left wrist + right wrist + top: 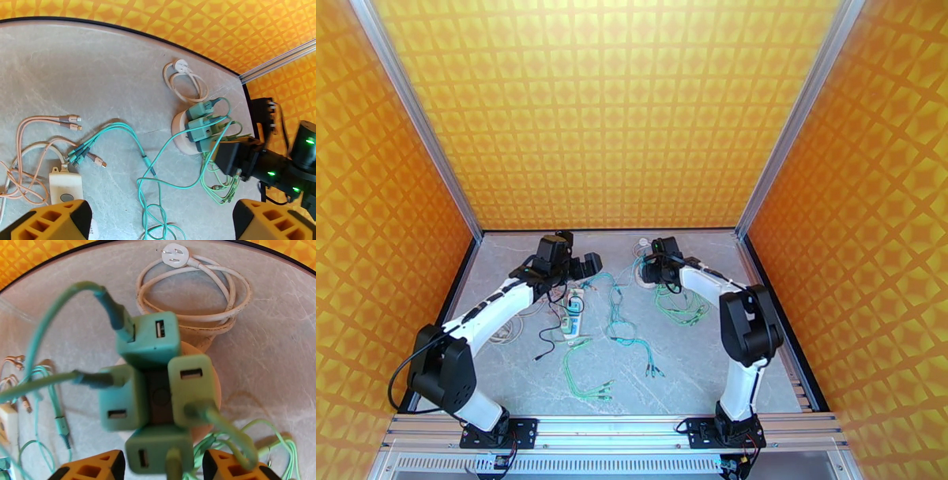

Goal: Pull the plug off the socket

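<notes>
A round beige socket hub (213, 386) stands at the back of the table, with several green USB plugs (152, 338) pushed into its top around a dark centre. My right gripper (164, 465) hovers over it, open, its orange fingers (93, 469) on either side of the nearest green plug (158, 451); a narrow gap shows on the right side. From the left wrist, the hub (181, 134) and the right gripper (233, 158) lie ahead to the right. My left gripper (162, 233) hangs wide open above the table, holding nothing, left of the hub (644, 272).
A coiled white mains cord (197, 287) lies just behind the hub. Teal cables (616, 308) and green cables (681, 309) trail forward across the table. A white power strip (574, 312) with pink cables (31, 126) sits under the left arm. Orange walls close in three sides.
</notes>
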